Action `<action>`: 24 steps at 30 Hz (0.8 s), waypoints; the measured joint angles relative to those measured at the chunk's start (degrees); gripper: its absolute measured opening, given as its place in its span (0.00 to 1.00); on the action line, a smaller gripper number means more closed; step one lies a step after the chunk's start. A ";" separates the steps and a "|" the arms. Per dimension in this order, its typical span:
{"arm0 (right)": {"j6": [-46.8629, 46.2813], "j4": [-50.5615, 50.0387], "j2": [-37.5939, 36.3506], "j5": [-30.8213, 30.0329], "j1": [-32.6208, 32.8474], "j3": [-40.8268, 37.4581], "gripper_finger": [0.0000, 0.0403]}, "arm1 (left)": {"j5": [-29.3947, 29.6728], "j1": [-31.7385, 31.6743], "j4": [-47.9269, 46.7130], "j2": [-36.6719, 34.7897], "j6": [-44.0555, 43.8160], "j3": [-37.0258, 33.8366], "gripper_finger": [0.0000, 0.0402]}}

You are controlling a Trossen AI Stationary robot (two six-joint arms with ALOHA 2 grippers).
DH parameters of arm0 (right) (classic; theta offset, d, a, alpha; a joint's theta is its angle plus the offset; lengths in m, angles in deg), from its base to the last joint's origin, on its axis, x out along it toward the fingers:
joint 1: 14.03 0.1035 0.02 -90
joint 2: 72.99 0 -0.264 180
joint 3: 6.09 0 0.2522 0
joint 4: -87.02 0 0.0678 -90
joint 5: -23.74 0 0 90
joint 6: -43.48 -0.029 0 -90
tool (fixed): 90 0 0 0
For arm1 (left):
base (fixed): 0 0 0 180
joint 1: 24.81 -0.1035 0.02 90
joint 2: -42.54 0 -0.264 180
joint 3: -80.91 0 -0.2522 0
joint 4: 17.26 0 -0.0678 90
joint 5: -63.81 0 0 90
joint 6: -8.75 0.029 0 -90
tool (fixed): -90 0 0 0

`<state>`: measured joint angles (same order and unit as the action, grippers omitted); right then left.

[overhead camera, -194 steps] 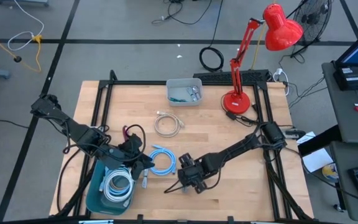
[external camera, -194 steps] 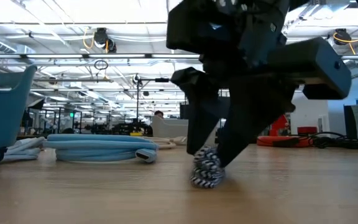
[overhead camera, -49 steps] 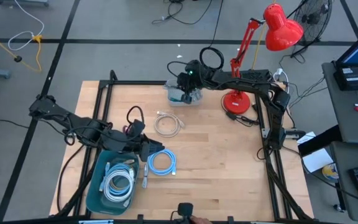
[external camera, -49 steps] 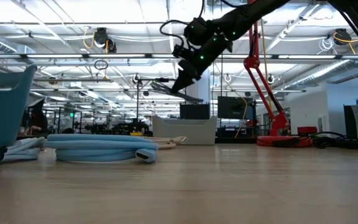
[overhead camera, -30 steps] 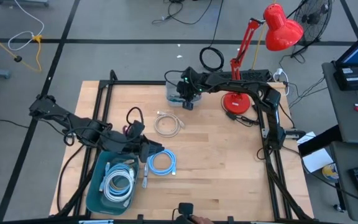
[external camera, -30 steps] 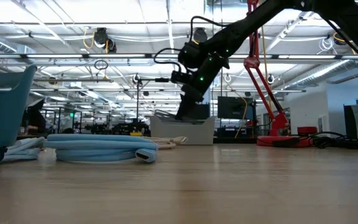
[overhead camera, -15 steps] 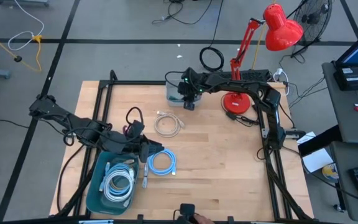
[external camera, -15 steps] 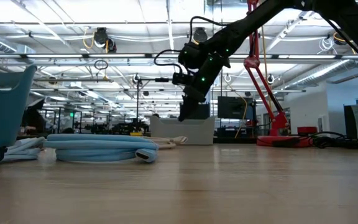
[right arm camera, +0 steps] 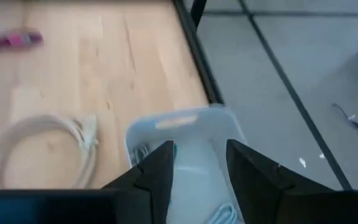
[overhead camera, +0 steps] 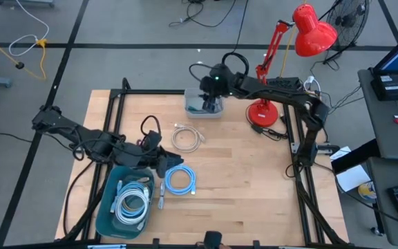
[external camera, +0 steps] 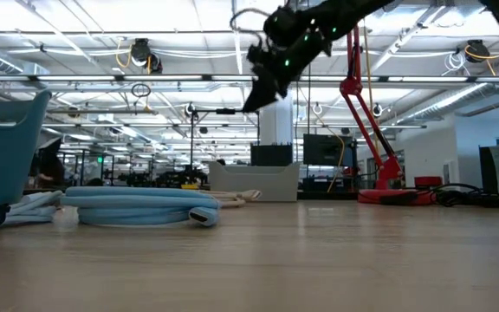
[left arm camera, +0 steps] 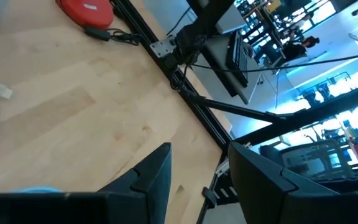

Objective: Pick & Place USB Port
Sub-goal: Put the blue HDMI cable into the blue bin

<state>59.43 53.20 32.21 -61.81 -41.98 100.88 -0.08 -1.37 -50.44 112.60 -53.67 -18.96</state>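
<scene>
Right claw (overhead camera: 211, 88): raised above the small pale grey bin (overhead camera: 204, 102) at the far middle of the table (overhead camera: 254, 173). In the right wrist view its two dark fingers (right arm camera: 160, 168) stand apart with nothing between them; the bin's rounded, translucent plastic rim sits directly below the gap. In the low view the claw (external camera: 267, 87) hangs clear above the bin (external camera: 256, 182), not touching it.

USB cables: a tangle of thin pale cable lies inside the bin, seen in the high view and faintly at the bin's bottom in the right wrist view. Individual connectors cannot be made out.

Left claw (overhead camera: 163, 164): high over the table at the near left, between the teal tub (overhead camera: 123, 207) and the light blue coiled cable (overhead camera: 180, 180). The left wrist view shows its fingers (left arm camera: 151, 177) parted, empty, with bare wood grain between them.

Table: light wood planks, matte, framed by black metal rails.

Other items:
- White coiled cable (overhead camera: 187, 137), loose round loop, middle of the table, near side of the bin.
- Teal tub holds a coil of thicker white cable.
- Red desk lamp (overhead camera: 282, 62), round glossy base, jointed arm, at the far right.
- Small pink object (right arm camera: 11, 40) lying on the wood, seen in the right wrist view.
</scene>
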 joint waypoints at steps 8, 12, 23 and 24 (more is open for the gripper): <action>-6.04 -4.15 -8.99 0.28 3.60 0.00 0.35 | -4.86 -3.96 -0.02 0.00 2.98 0.00 0.40; -8.61 -6.66 -12.66 0.31 6.52 0.00 0.35 | -9.03 -6.33 -0.11 0.00 5.00 0.00 0.40; -21.17 -8.95 -16.58 0.32 17.20 -0.06 0.34 | -25.32 -13.31 -1.55 0.00 10.12 0.00 0.40; -23.16 -8.57 -16.66 0.33 18.12 -0.05 0.34 | -27.03 -14.11 -2.30 -0.01 10.23 0.00 0.40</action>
<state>36.27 44.63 15.55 -61.48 -23.86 100.83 -27.11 -15.48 -52.74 112.59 -43.43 -18.96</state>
